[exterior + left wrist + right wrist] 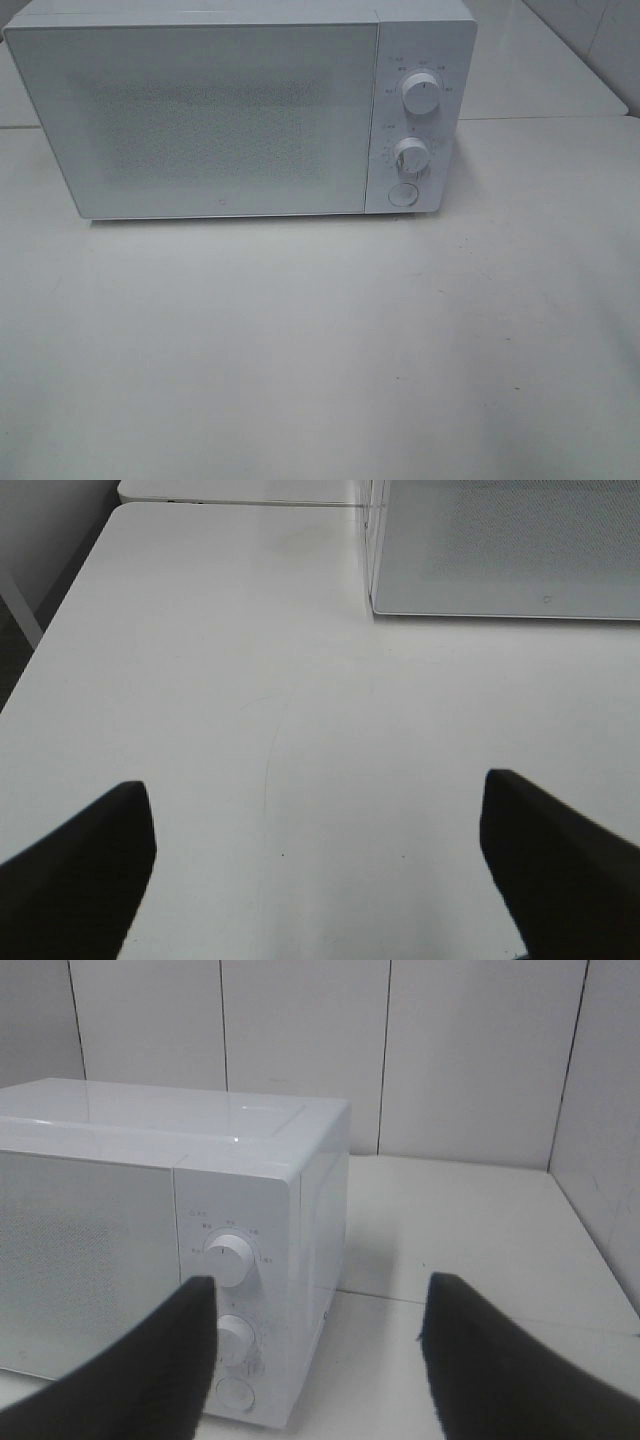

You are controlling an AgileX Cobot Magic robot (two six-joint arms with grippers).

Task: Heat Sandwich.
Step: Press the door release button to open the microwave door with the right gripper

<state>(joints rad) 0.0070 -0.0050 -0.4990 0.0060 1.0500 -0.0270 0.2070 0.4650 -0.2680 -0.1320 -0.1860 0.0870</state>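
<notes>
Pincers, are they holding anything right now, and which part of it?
Nothing is held. The left pincer and the right pincer both stand open, with nothing in them.

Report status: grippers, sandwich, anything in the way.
Left gripper open, empty. Right gripper open, empty. Sandwich not in view. Microwave door shut.

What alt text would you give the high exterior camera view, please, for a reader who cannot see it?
A closed white microwave stands at the back of a white table. The panel on its right side carries an upper knob, a lower knob and a round button. No sandwich is in sight.
</notes>
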